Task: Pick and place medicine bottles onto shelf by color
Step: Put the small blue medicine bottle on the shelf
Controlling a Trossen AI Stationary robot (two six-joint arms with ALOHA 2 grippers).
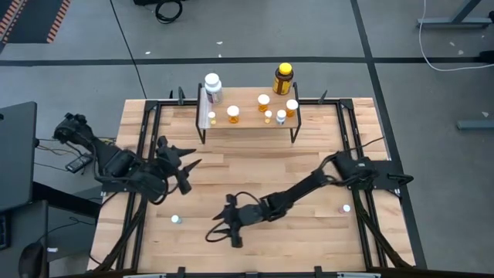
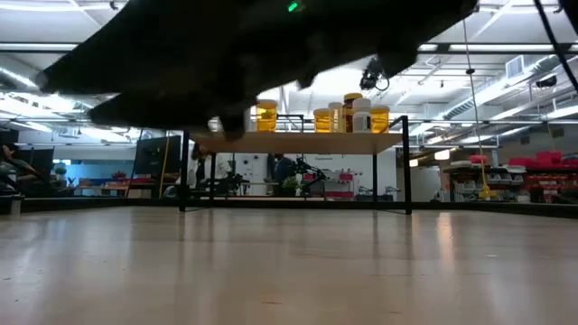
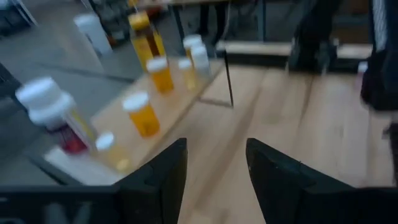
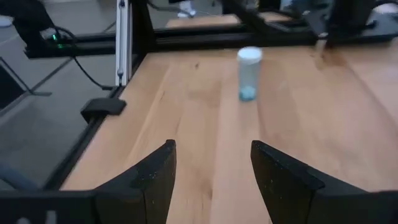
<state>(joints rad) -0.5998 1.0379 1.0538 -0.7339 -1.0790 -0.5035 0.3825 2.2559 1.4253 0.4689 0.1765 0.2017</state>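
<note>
1. Grey workshop floor surrounds a light-wood bench (image 1: 255, 162) framed by black rails.
2. Nearest the front edge, the right hand (image 1: 224, 229) hangs low over the boards, fingers (image 4: 152, 174) parted with nothing between them. It points at a small white-capped bottle (image 4: 249, 73) standing upright, well apart from it, near the bench's left front area.
3. Another small white-capped bottle (image 1: 346, 208) stands by the right rail.
4. Further back on the left, the left hand (image 1: 184, 171) is raised over the bench and faces the shelf; its fingers (image 3: 163, 174) stand apart and empty.
5. At the far end, the shelf (image 1: 247, 123) carries several orange bottles (image 3: 143, 114) and a larger white bottle (image 1: 213, 87) at its left end; a dark amber bottle (image 1: 283, 79) with a yellow cap stands at the shelf's back right.
6. Judging by looks, the loose bottles are light, rigid, smooth plastic that tips easily; gripping the body just below the cap seems safest.
</note>
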